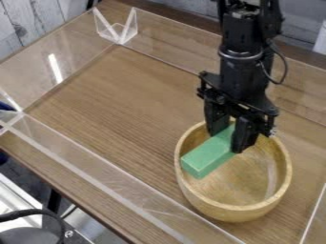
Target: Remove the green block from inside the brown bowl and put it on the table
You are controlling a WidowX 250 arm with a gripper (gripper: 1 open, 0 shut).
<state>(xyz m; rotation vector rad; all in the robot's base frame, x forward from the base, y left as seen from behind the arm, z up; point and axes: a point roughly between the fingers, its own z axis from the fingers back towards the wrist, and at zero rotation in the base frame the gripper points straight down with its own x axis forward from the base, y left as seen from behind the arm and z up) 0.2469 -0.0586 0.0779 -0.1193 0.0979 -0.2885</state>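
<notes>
The brown bowl (237,195) sits on the table (114,105) at the front right. Above its far left rim stands my black gripper (234,143), pointing straight down and shut on the green block (204,159). The block hangs tilted, its upper end pinched between the fingers and its lower end sloping down to the left inside the bowl.
Low clear acrylic walls (76,152) border the table on the left and front. A clear acrylic corner piece (117,26) stands at the back left. The bowl lies close to the front right wall.
</notes>
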